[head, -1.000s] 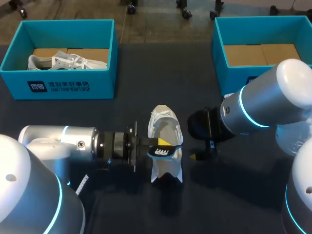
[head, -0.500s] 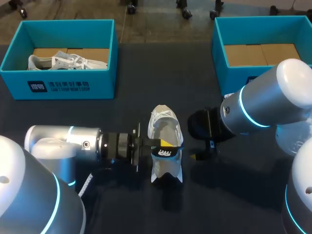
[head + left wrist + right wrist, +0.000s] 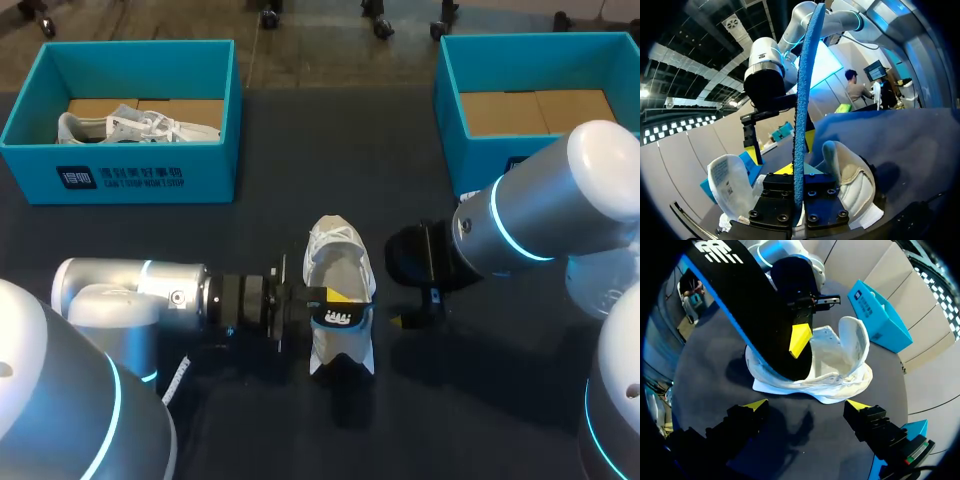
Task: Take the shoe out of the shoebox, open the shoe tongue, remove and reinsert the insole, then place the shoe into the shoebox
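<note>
The white shoe (image 3: 340,262) lies on the dark table (image 3: 300,150), out of both boxes, between the two arms, with its toe pointing away from the robot. The left gripper (image 3: 325,297) is at the shoe's heel end, its fingers closed close together on the insole (image 3: 338,313). The insole is black on top, with a white mark and a blue edge. In the left wrist view it stands edge-on as a thin blue strip (image 3: 801,115) rising from between the black finger blocks, which cover most of the yellow tips. In the right wrist view the insole slants up out of the shoe's opening (image 3: 832,362). Its lower end appears to sit inside, but the collar hides the tip.

The right gripper (image 3: 806,405) hangs just beside the shoe, its fingers spread wide with nothing between them. From the head camera the arm's wrist covers it only in part.

The left shoebox (image 3: 150,175) holds a second shoe (image 3: 130,127), partly hidden by the front wall. The right shoebox (image 3: 475,160) is partly covered by the right arm.
</note>
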Motion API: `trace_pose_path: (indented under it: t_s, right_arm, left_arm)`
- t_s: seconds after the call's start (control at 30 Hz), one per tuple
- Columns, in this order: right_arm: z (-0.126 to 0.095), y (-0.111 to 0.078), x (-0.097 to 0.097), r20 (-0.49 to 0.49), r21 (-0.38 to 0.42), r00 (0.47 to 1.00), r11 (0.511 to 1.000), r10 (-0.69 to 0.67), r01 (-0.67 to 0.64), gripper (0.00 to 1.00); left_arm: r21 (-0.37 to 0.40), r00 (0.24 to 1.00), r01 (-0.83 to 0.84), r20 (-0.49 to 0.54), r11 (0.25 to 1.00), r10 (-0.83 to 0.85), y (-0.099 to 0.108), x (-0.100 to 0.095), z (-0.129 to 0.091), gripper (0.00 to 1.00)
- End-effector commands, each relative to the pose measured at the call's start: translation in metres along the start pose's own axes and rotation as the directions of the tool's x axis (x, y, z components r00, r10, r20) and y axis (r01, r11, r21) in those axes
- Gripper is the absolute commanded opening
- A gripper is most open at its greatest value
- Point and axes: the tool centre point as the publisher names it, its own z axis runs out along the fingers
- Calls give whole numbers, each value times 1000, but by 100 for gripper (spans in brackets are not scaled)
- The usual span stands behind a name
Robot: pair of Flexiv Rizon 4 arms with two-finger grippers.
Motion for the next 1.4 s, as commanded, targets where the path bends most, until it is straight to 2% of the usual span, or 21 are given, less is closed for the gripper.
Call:
trace_pose_path:
  t_s: [0.03,0.33,0.57,0.63,0.8,1.1,1.4]
  right_arm:
    - [0,-1,1,1,-2,1000,1000,0,0,100]
    - [0,-1,1,1,-2,1000,1000,0,0,100]
    - [0,-1,1,1,-2,1000,1000,0,0,100]
    - [0,-1,1,1,-2,1000,1000,0,0,100]
    - [0,-1,1,1,-2,1000,1000,0,0,100]
    - [0,-1,1,1,-2,1000,1000,0,0,100]
    - [0,-1,1,1,-2,1000,1000,0,0,100]
  left_arm:
    - [-10,1000,-7,-12,1000,7,10,-2,7,0]
    - [-24,999,-18,-27,1000,18,25,-3,6,0]
    - [-38,999,-20,-30,999,19,21,-2,5,0]
    - [-37,999,-22,-30,999,21,16,-2,5,30]
    - [-37,999,-33,-30,999,32,7,-4,4,44]
    - [-33,998,-47,-35,998,46,-7,-9,4,40]
    - [-39,998,-28,-60,999,25,-26,-10,-1,44]
